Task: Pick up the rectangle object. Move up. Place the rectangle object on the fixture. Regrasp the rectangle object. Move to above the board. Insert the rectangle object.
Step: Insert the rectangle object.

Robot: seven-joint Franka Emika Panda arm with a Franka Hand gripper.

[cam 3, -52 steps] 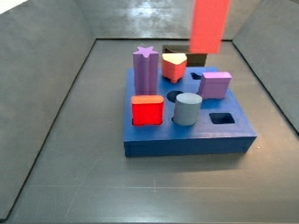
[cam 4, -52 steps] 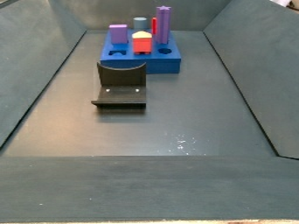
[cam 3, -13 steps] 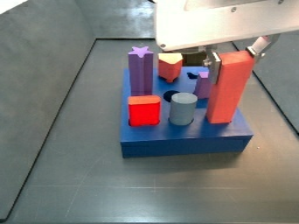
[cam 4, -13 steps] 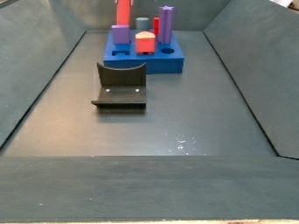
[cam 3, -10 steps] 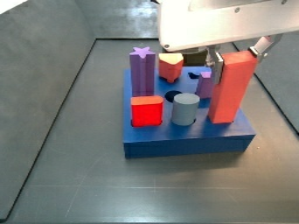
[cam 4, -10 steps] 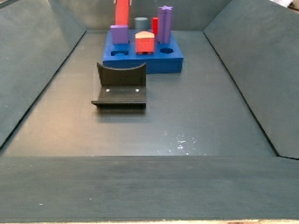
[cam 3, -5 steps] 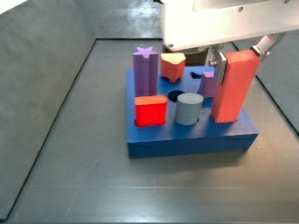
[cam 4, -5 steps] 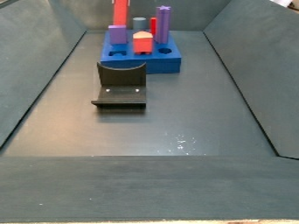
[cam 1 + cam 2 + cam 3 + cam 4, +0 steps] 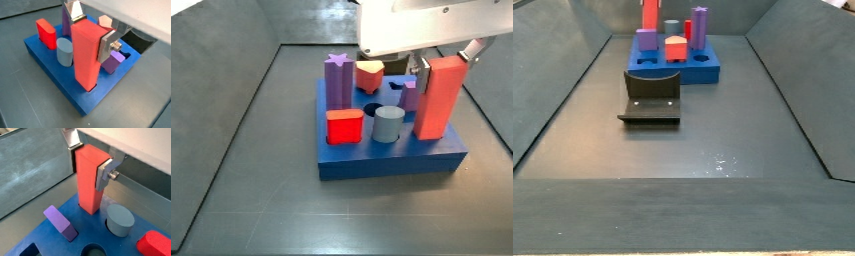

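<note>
Wrist views: gripper (image 9: 90,26) closed narrowly on the rectangle object (image 9: 88,55), silver fingers (image 9: 107,46) flat against its two sides near the top; bar upright, lower end sunk into a slot of the board (image 9: 67,83). Same clamp from the opposite angle, gripper (image 9: 90,153) pinching the bar (image 9: 91,178) above the blue slab (image 9: 87,229). On the board here: one grey cylinder (image 9: 65,51), one short red block (image 9: 45,33), one small purple block (image 9: 59,222).

Side views: gripper (image 9: 445,58) at upper right, gripping the bar (image 9: 440,97), which stands in the board's (image 9: 392,160) right side. Against half a second ago, bar and gripper unchanged in place. One purple star post (image 9: 337,80), one pentagon block (image 9: 370,71). From the far camera, bar (image 9: 649,13) upright at top centre over the board (image 9: 703,71); one fixture (image 9: 651,98) alone on the floor at centre left.
</note>
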